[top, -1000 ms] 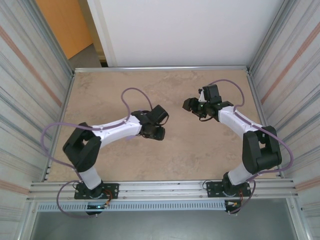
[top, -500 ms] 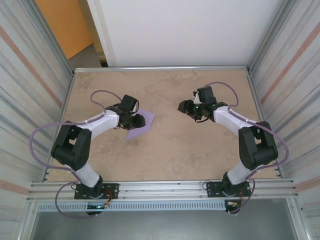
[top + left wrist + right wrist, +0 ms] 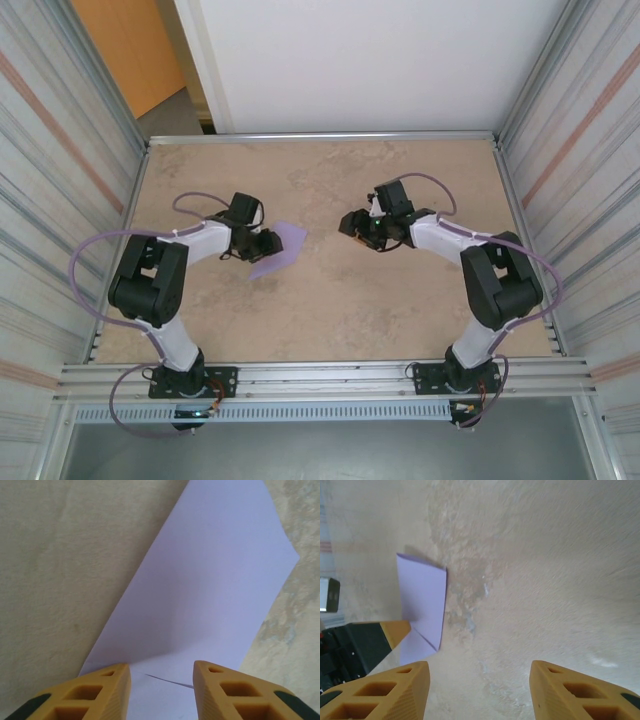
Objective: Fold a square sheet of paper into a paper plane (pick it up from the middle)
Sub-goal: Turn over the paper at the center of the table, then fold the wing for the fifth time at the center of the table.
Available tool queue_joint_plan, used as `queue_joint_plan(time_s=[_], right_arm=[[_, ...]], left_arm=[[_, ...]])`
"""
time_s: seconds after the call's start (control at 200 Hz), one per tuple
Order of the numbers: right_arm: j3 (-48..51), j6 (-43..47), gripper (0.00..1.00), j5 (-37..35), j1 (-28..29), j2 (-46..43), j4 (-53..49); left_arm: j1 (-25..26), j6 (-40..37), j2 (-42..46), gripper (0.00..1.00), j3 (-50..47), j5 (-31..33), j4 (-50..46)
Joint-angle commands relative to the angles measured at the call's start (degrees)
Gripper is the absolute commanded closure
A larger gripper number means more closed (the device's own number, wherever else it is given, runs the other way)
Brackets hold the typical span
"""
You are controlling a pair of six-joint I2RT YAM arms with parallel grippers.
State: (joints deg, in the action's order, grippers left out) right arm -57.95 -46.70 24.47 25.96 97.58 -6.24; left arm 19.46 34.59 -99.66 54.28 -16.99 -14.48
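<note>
The square sheet of paper is lavender and lies folded into a long slanted shape left of the table's middle. My left gripper is low over its left end. In the left wrist view the paper stretches away from the gripper, whose yellow fingers stand apart astride the near end, where a thin edge line crosses between them. My right gripper is open over bare table to the paper's right. Its wrist view has the paper at the left, with a left fingertip touching it, and the right gripper holding nothing.
The tan table is walled by ribbed metal panels on both sides and a white board at the back. A metal rail runs along the near edge by the arm bases. Purple cables loop off both arms.
My left arm has swung left, uncovering the paper and settling at its left end with jaws slightly narrower. The right gripper has slid left toward the table's middle.
</note>
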Motion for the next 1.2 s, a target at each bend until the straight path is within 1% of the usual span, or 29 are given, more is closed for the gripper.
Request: queue_joint_plan(time_s=[0.0, 0.135, 0.241, 0.356, 0.541, 0.702, 1.007, 1.198], right_arm=[[-1.4, -5.3, 0.46, 1.9, 3.0, 2.1, 1.6], [-2.3, -10.3, 0.46, 2.5, 7.0, 5.1, 2.7], [-2.2, -14.0, 0.47, 2.0, 8.6, 6.8, 4.1], [-2.8, -15.6, 0.50, 1.8, 9.8, 8.7, 4.2], [-5.1, -16.1, 0.57, 0.7, 11.2, 11.1, 1.7], [-5.7, -16.8, 0.62, 1.1, 11.7, 12.5, 2.2], [-5.0, -16.9, 0.60, -0.7, 12.2, 12.4, -0.2], [-5.5, -17.4, 0.63, 1.8, 12.3, 14.1, 2.0]], left_arm=[[0.4, 4.6, -1.8, 0.63, -3.1, -5.0, 1.6], [0.9, 11.2, -1.8, 0.66, -6.4, -9.0, 6.3], [1.9, 16.3, -1.5, 0.70, -8.4, -10.0, 9.5], [2.9, 20.6, -1.3, 0.73, -9.8, -10.7, 12.8], [3.6, 22.5, -1.2, 0.75, -10.2, -9.7, 12.9], [3.6, 22.9, -1.3, 0.76, -10.3, -9.4, 12.6], [3.6, 22.9, -1.8, 0.76, -10.2, -9.4, 12.6], [3.6, 22.8, -1.9, 0.76, -10.0, -9.6, 12.6]])
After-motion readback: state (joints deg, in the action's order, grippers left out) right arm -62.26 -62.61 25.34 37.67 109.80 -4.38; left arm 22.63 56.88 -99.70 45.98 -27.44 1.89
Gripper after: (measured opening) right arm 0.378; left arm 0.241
